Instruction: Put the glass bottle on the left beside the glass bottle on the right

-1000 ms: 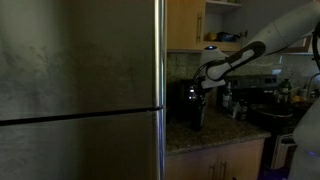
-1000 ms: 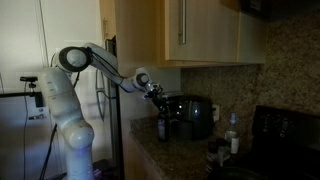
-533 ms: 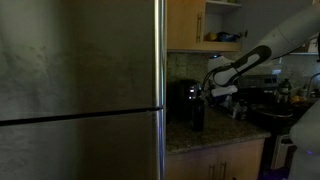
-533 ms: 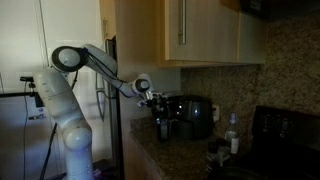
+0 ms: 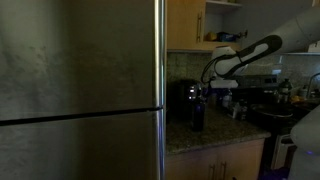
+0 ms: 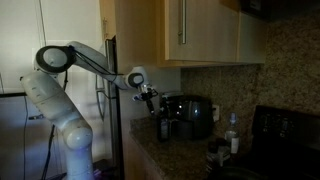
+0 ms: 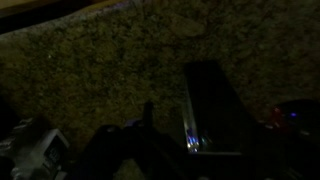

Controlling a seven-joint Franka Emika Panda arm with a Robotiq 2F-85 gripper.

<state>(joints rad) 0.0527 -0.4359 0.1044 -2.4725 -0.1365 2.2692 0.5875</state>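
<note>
Standing upright, dark glass bottle (image 5: 197,113), pincer (image 5: 207,90) above it, spread not discernible

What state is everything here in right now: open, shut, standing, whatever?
dark bottle: upright on the counter
clear bottle: upright, farther along the counter
gripper: near the dark bottle's top; open or shut unclear
fridge: doors shut
upper cabinet: one door open

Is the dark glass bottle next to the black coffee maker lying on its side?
No, in an exterior view the dark glass bottle stands upright on the speckled stone counter beside the black coffee maker.
</note>
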